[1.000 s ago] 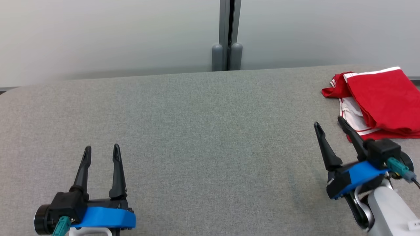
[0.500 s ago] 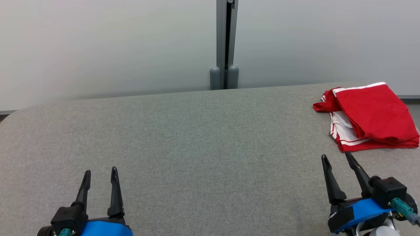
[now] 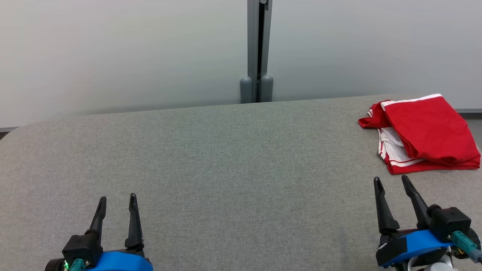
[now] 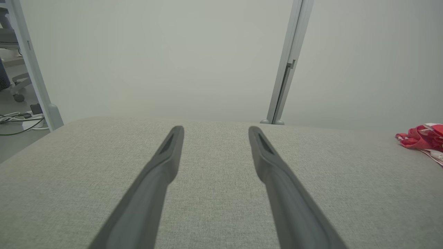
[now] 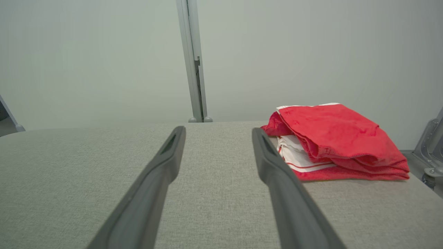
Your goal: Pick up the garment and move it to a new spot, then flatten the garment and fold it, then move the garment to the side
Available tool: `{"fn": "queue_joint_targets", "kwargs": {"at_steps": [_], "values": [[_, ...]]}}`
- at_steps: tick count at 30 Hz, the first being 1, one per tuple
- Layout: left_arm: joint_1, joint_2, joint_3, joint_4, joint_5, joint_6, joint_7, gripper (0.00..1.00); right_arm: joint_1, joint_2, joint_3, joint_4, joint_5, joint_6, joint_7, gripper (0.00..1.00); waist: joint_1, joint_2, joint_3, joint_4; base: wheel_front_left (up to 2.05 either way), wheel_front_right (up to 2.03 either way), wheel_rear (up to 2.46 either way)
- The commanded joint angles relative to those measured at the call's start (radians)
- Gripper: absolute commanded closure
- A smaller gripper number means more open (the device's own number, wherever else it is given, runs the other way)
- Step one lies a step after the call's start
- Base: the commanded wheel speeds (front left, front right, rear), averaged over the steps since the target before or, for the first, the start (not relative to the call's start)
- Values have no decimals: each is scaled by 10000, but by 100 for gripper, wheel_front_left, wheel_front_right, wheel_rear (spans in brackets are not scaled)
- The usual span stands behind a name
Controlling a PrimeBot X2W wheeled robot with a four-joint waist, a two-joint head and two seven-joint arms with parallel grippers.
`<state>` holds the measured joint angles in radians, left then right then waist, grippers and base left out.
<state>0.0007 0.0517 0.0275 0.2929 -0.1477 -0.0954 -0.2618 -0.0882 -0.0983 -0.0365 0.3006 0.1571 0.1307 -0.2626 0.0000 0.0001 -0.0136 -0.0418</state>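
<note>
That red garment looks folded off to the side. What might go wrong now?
The garment lies near the right edge of the table; a nudge might slide it off. The open right claw waits close by it, so a forward move might snag the cloth. The fold looks loose, with a white striped layer poking out; it may come undone.
</note>
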Motion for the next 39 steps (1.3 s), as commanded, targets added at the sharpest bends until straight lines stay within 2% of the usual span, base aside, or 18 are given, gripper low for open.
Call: {"fn": "queue_joint_targets", "kwargs": {"at_steps": [1, 21, 22, 28, 39], "values": [[-148, -10, 40, 57, 35, -26, -41, 0, 124, 68, 31, 18, -113, 1, -24, 0, 0, -1, 4, -1, 0, 0, 0], [-234, -17, 89, 92, -176, -67, -41, 0, -125, 144, 130, 309, -101, 1, -24, 0, 0, -1, -11, 11, 0, 0, 0], [-145, -4, 47, 131, -180, -98, 2, 100, -48, 159, 128, 313, -106, 0, 0, 100, 0, -1, -12, 14, 0, 0, 0], [162, -53, 60, 643, -337, -102, 122, 100, 187, 250, 110, 789, 99, 0, 130, 100, 0, -1, -11, 18, 0, 0, 0], [-58, -44, 196, 482, -2476, -141, 680, 100, 111, 283, -39, 583, 2255, 0, 689, 100, 0, -1, 4, 54, 0, 0, 0]]}}
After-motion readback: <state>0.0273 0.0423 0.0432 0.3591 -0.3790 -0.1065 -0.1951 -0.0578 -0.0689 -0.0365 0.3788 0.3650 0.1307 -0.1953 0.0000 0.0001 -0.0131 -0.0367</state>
